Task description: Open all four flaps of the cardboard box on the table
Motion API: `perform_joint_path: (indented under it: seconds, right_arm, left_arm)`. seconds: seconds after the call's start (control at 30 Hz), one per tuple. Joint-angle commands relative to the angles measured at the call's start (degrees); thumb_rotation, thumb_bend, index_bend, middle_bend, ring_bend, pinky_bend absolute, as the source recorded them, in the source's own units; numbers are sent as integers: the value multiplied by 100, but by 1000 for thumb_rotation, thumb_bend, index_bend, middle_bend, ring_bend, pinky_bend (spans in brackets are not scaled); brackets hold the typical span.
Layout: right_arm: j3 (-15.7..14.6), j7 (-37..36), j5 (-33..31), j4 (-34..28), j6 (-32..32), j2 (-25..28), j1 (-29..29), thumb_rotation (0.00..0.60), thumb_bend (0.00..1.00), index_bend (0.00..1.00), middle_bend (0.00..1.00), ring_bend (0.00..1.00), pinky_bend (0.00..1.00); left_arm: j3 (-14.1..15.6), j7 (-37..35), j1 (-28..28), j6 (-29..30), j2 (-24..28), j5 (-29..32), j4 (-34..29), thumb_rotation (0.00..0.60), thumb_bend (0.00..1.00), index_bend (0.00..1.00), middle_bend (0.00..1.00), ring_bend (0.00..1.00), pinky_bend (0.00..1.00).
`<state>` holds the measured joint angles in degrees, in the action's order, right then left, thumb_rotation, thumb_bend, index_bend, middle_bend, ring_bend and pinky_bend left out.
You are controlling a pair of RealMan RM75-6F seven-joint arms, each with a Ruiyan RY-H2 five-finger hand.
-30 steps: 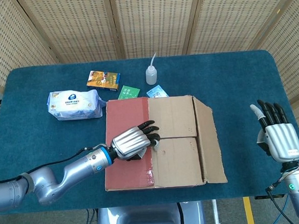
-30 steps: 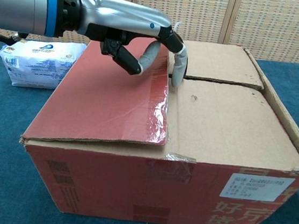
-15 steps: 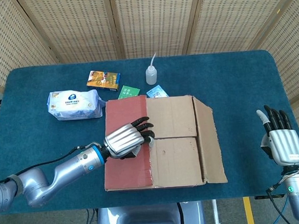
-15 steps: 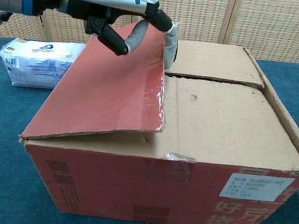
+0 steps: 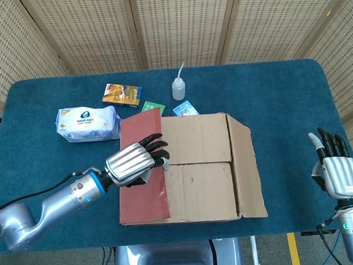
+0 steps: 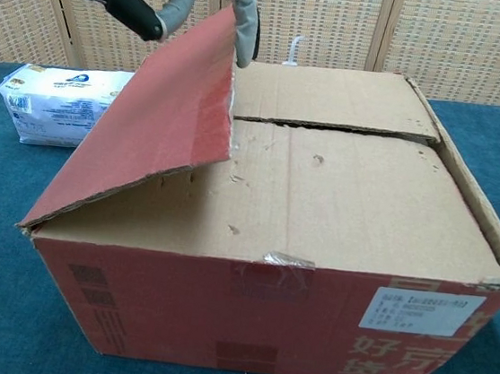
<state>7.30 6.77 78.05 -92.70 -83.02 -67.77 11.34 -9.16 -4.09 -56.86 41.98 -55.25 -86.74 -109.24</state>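
Left hand [image 5: 133, 163] grips raised red flap [image 6: 149, 121] | right hand [image 5: 337, 171] open, fingers up

The left hand [image 5: 132, 164] has lifted the red flap [image 6: 154, 117] higher.

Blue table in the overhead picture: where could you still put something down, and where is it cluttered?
The blue table is bare right of the cardboard box, out to the idle right hand, and along the far right edge. The far left is crowded: white wipes pack, orange packet, white squeeze bottle.
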Motion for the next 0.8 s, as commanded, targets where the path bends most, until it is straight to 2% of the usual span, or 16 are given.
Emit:
perform_joint_path:
  seconds: [0.03, 0.37, 0.53, 0.8]
  right_arm:
    - [8, 1, 3, -1, 7, 1, -6, 600, 956, 58, 0, 0, 0]
    - [48, -1, -25, -47, 67, 29, -8, 600, 956, 55, 0, 0, 0]
    - [59, 11, -17, -69, 121, 36, 5, 600, 956, 54, 0, 0, 0]
    - [84, 17, -5, -115, 192, 61, 37, 600, 956, 54, 0, 0, 0]
  left_arm:
    - [25, -177, 80, 22, 336, -97, -152, 529, 1000, 395, 296, 128, 43]
    - [93, -627, 392, 347, 1200, -486, -421, 530, 1000, 393, 303, 132, 43]
    - [193, -995, 736, 782, 1725, -849, -505, 530, 1000, 393, 303, 132, 43]
    - [339, -1393, 1152, 1296, 2195, -1248, -442, 529, 1000, 393, 303, 132, 43]
